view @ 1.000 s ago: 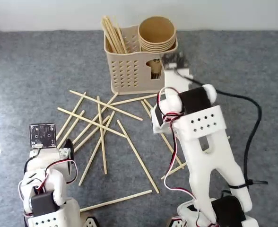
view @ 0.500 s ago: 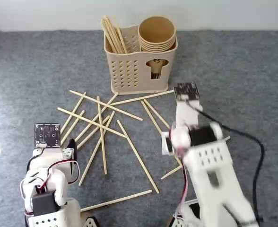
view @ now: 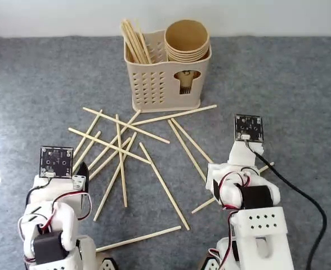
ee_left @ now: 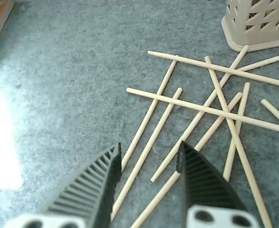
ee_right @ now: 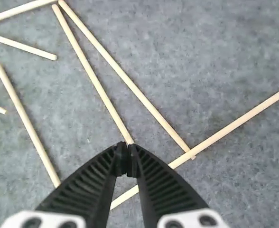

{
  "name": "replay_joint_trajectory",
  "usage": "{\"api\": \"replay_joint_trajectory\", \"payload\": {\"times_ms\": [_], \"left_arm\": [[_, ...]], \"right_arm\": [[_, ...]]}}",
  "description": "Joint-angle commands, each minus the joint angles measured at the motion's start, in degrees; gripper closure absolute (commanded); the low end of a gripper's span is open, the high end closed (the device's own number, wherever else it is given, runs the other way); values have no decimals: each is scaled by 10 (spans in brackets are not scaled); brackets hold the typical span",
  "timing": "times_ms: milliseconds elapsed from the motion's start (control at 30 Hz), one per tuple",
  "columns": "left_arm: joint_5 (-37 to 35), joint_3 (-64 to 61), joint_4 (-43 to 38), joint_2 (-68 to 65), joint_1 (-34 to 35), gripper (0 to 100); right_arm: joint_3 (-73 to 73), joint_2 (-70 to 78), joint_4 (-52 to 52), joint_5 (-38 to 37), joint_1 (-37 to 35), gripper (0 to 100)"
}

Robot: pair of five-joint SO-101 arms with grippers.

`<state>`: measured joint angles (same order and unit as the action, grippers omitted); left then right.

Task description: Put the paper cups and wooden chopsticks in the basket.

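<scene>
Currently, by view.

High view: basket (view: 165, 84) upright at the far side of the grey mat (view: 300, 84), holding the stacked paper cups (view: 187, 39) and a bundle of chopsticks (view: 134, 39). Loose chopsticks (view: 117, 146) lie crossed in front of it. The left arm (view: 53, 191) and right arm (view: 244, 191) are folded at the near edge. Change: a second ago the right arm reached to the basket front, half a second ago it was midway, and now it is drawn back. The left arm has barely moved, and the sticks and cups lie as before.

Left wrist view: left gripper (ee_left: 149, 149) has its claw apart and empty, above two near-parallel sticks (ee_left: 149, 128). The crossed pile (ee_left: 220, 99) lies beyond. Risk: closing here may catch both sticks, or roll one away. A stick lifted from the pile could drag those lying across it.

Right wrist view: right gripper (ee_right: 128, 147) has its claw together, with nothing seen between the tips, which sit at the end of one stick (ee_right: 92, 76). A long stick (ee_right: 234, 123) passes beneath. Risk: lowering without opening would shove the stick along the mat. A pinch at the very end would likely let it swing or slip.
</scene>
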<state>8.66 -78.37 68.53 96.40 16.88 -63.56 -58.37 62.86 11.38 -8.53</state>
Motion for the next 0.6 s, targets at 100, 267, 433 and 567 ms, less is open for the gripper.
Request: {"api": "replay_joint_trajectory", "payload": {"times_ms": [100,267,433,567], "left_arm": [[65,131,-4,-171,-4,816],[158,278,-10,-395,-4,813],[236,444,-5,-643,1,798],[245,577,32,-828,-2,727]], "right_arm": [[2,-10,-17,-4,9,991],[-5,-9,-18,-4,8,991],[-27,-12,-45,-5,8,991],[-32,-13,-51,-5,8,991]]}}
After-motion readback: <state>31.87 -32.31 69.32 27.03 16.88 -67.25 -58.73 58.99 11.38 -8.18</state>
